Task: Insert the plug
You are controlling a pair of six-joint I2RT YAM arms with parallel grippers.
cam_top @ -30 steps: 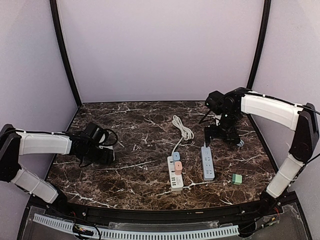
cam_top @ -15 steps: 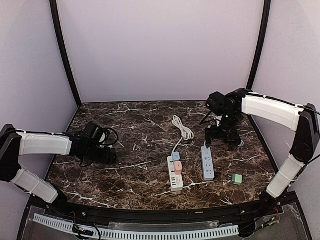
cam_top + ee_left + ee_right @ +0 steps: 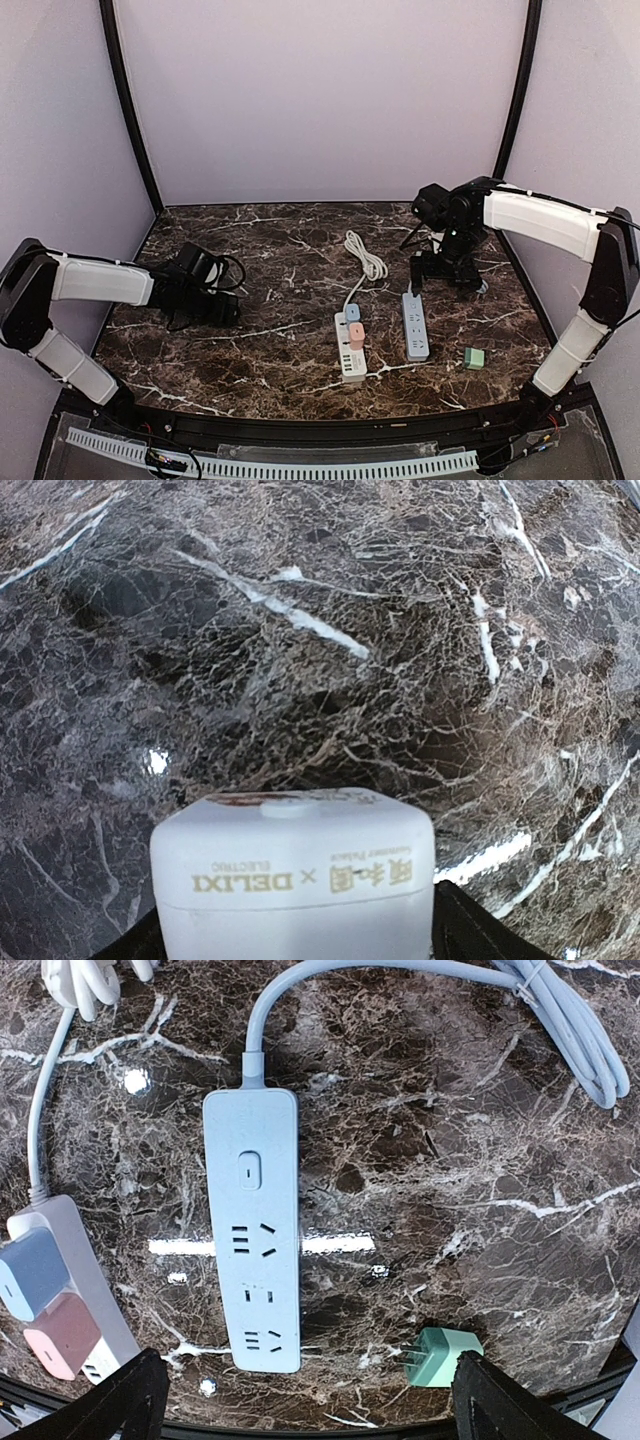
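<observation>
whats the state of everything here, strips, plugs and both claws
blue strip: lying flat, all sockets empty
white strip: lying flat, blue plug and pink plug seated in it
green plug: loose beside the blue strip, unplugged
white plug: gripped, not inserted
left claw: shut on the white plug
right claw: open, empty, above the blue strip
</observation>
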